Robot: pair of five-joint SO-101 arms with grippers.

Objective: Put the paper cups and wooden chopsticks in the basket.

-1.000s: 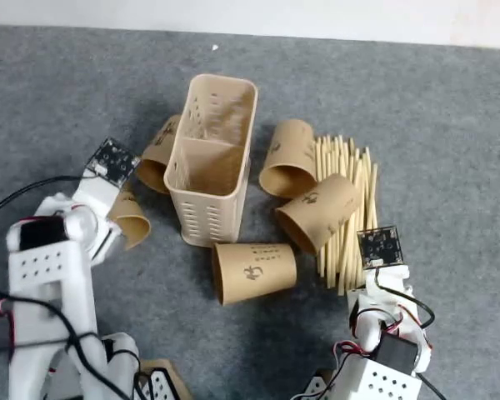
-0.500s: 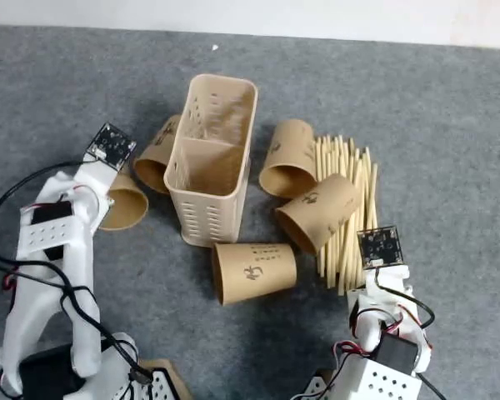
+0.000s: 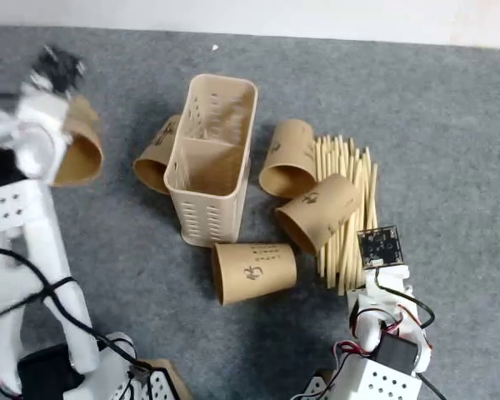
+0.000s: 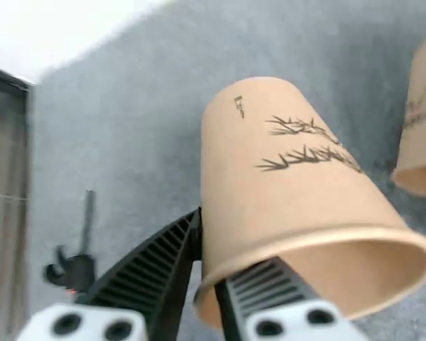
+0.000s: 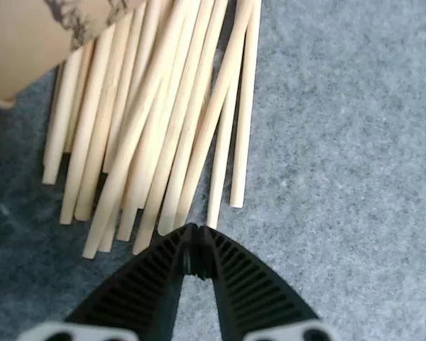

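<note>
Well left of basket (image 3: pixel 203 222), left fingers (image 4: pixel 155 264) grip cup (image 4: pixel 291 192).

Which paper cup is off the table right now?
The cup in the jaws of the left gripper, raised left of the basket; the other four lie on their sides.

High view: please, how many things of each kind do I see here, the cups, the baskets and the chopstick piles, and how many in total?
Paper cups: 5, one in the left gripper, four lying loose.
Basket: 1.
Chopstick pile: 1.
Total: 7.
</note>
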